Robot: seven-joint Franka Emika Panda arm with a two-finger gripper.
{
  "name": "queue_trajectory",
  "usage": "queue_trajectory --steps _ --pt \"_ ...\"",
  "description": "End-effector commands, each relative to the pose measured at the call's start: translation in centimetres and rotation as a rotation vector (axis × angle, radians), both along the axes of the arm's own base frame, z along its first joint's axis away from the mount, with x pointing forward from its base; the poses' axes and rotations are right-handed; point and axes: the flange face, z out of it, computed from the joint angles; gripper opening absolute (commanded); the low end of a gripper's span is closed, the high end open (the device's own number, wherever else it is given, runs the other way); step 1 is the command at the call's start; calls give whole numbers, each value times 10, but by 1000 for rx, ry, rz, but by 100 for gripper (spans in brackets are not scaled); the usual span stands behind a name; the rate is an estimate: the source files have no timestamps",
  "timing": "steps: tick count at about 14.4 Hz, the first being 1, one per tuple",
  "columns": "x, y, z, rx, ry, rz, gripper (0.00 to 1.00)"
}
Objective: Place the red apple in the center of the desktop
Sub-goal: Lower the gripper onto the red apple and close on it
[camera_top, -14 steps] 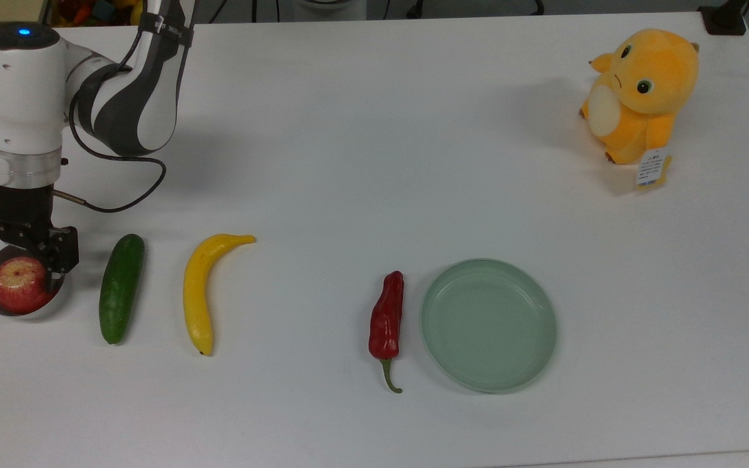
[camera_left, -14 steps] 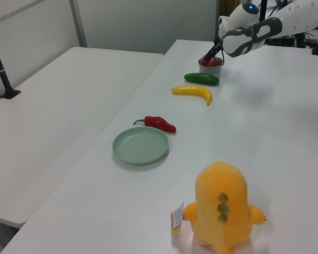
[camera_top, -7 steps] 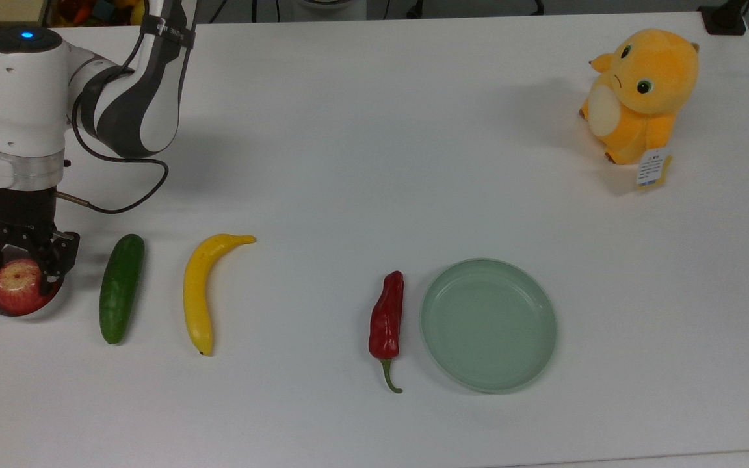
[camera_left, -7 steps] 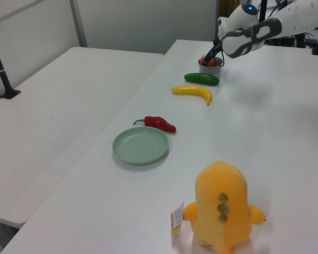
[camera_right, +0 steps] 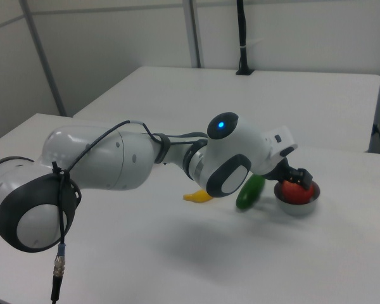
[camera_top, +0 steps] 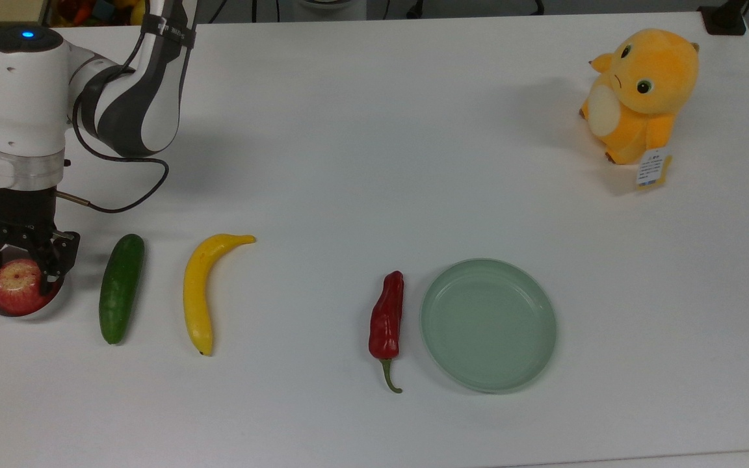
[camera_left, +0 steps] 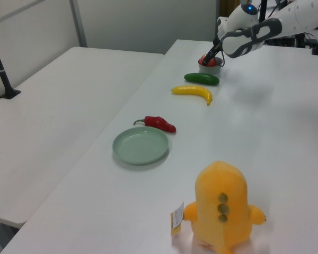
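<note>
The red apple [camera_top: 17,289] sits in a small grey bowl [camera_top: 49,309] at the far left of the white desktop [camera_top: 348,162] in the top view. My gripper [camera_top: 19,268] hangs right over the apple's far side, closed on the apple, with one black finger on each side of the fruit. The left view has the apple [camera_left: 210,62] at the table's far end under the gripper [camera_left: 208,56]. In the right view, the apple [camera_right: 298,193] lies in the bowl [camera_right: 296,207] with the gripper [camera_right: 296,178] just above it.
In the top view, a green cucumber [camera_top: 121,288], a yellow banana [camera_top: 202,292], a red chili pepper [camera_top: 386,322] and a pale green plate [camera_top: 488,325] lie in a row to the apple's right. An orange plush toy [camera_top: 641,94] stands at the far right corner.
The gripper has barely moved and its fingers stand a little closer around the apple. The apple has stayed in the bowl.
</note>
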Motion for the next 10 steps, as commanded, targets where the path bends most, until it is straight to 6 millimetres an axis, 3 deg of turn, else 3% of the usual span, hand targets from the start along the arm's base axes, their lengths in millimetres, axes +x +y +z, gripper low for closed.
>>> queue_trajectory --steps 1,4,7,10 --pt "-8 7 31 -14 -22 20 0" --pt "-12 15 55 -9 -43 22 0" --pt "-21 25 93 2 -82 26 0" --pt "-35 50 136 61 -36 54 0"
